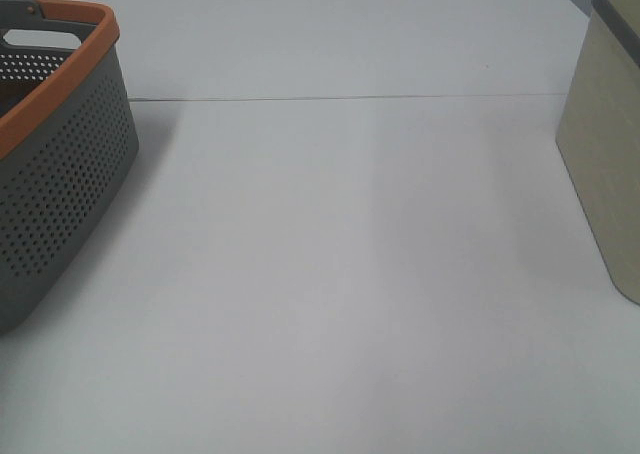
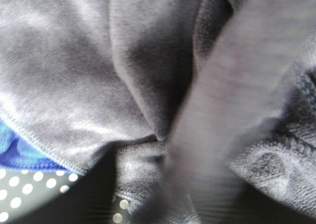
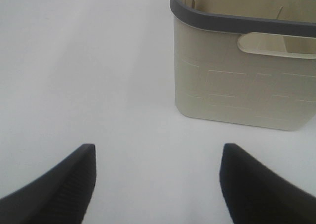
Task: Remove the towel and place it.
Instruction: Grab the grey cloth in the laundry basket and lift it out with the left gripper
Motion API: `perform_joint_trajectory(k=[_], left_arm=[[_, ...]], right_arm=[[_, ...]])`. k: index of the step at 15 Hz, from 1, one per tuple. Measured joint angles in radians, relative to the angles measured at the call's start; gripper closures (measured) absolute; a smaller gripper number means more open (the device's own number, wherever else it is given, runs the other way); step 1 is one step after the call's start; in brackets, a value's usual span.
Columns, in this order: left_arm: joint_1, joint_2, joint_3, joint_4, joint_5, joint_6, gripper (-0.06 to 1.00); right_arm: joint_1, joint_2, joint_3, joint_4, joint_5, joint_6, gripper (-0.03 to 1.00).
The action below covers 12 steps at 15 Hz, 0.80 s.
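Dark charcoal soft towel (image 2: pixel 74 76) right up against my left wrist camera, and it fills nearly the whole view! It is crumpled into deep folds, one stitched hem running along its edge. Under that hem a bright blue cloth (image 2: pixel 19 150) peeks out, the towel lying over it. Beside the blue there is a dark perforated surface (image 2: pixel 29 189) dotted with pale round holes, so the towel looks to be down in the basket. A blurred grey band crosses the view very close to the lens; I cannot tell what it is. My left jaws are lost in all that cloth, and I cannot tell whether they are apart or clenched on it.

Over on the right, my right jaws are released: two black ribbed fingertips (image 3: pixel 74 184) stand wide apart with nothing between them, hanging over the white counter (image 1: pixel 330 274). Ahead of them stands the cream plastic bin with a dark grey rim (image 3: pixel 232 91) and a handle slot.

From up high, the grey perforated basket with an orange rim (image 1: pixel 70 194) sits at the left edge and the cream bin (image 1: pixel 600 144) at the right edge, well apart.
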Motion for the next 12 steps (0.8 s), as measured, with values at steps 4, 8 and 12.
perform_joint_trajectory(k=[4,8,12], left_arm=[[0.000,0.000,0.000,-0.007,-0.002,-0.039,0.65],[0.000,0.000,0.000,-0.070,0.005,-0.047,0.69],[0.000,0.000,0.000,-0.077,0.004,-0.048,0.93]], right_arm=[[0.000,0.000,0.000,0.000,0.000,0.000,0.34],[0.000,0.000,0.000,0.000,0.000,0.000,0.34],[0.000,0.000,0.000,0.000,0.000,0.000,0.34]])
